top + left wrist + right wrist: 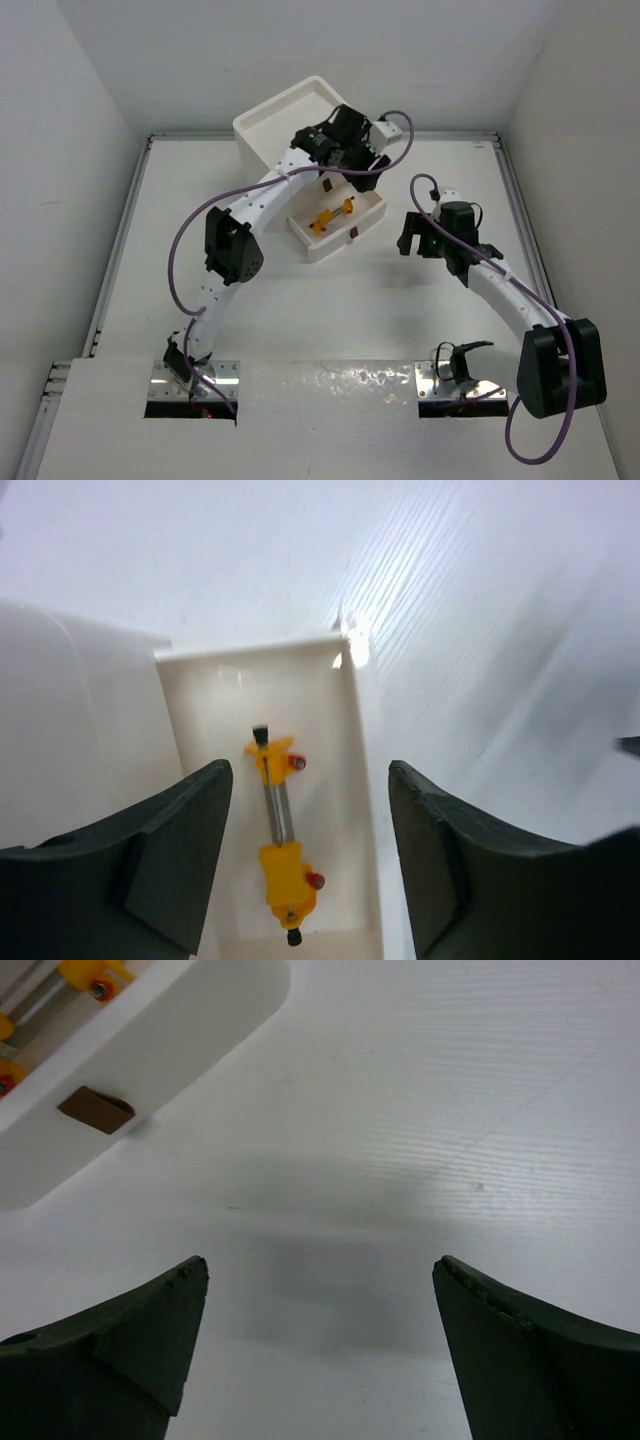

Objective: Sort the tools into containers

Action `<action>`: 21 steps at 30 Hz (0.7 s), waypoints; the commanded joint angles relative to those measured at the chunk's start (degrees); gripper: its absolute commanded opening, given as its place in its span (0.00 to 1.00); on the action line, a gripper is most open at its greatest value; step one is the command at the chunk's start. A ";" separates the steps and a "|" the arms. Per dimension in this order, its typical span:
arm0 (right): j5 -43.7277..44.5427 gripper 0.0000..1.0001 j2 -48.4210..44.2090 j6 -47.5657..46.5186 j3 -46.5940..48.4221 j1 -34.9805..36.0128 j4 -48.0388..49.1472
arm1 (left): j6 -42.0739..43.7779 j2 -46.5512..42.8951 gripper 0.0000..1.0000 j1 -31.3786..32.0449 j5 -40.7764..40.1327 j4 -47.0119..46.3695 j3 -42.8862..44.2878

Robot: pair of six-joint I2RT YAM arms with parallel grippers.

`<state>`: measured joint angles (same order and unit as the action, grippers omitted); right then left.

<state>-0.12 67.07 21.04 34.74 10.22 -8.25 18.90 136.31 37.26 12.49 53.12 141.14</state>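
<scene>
**Fig. 1. Setting a tool into its container: left arm over the drawer, right arm on standby.**

Just left of centre in the top view, the white cube unit [280, 115] stands at the back of the table [450, 1110]. Its rimmed top is partly covered by the left arm.

Next comes the left gripper [310, 780], which hangs directly over a drawer [362, 810] pulled out of the white unit. The dark fingers [180, 850] stand roughly half apart with nothing between them.

Below the gap, the yellow-orange tool [278, 830] lies flat on the drawer floor, its metal shaft running lengthwise and clear of both side walls. The placing therefore looks complete.

What the step now seems to call for is a clean exit. The fingertips are already well above the drawer rim, so the wrist is free to swing aside.

To the right, the drawer's dark-red handle [95, 1110] faces the right gripper [320, 1290]. That gripper hovers over bare table near the drawer, opened fully and empty.

No other tools show in these views.
</scene>
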 commanded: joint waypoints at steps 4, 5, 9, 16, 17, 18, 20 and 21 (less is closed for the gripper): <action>-12.43 0.75 2.71 -0.65 1.65 -0.20 11.32 | -2.97 -11.57 0.31 -2.70 9.06 -10.31 7.21; -15.23 0.73 3.33 -0.47 1.56 -0.11 12.37 | -3.94 -13.42 0.25 -3.67 7.65 -12.06 5.74; -18.16 0.79 6.40 -0.03 1.03 0.94 17.55 | -5.28 -18.36 0.55 -12.98 2.82 -19.12 3.17; -19.30 0.84 14.92 -4.24 4.80 5.68 18.53 | -1.07 -19.69 0.73 -23.81 -9.85 -17.80 -9.57; -19.22 0.91 17.20 -4.51 5.33 6.39 18.71 | 1.73 -18.72 0.82 -23.81 -9.59 -14.75 -8.70; -19.22 0.93 18.44 -4.43 5.77 6.48 19.23 | 1.76 -17.58 0.85 -23.81 -9.59 -12.80 -7.65; -19.48 0.94 21.77 -3.99 7.18 6.48 20.20 | 3.25 -13.10 0.85 -24.07 -16.86 -8.67 -3.43; -19.48 0.94 22.83 -4.16 7.97 6.48 20.20 | 3.86 -11.87 0.85 -24.51 -18.54 -7.69 -2.37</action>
<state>-18.37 87.31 18.17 39.13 16.71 8.01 19.22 120.07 10.70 0.69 38.50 136.03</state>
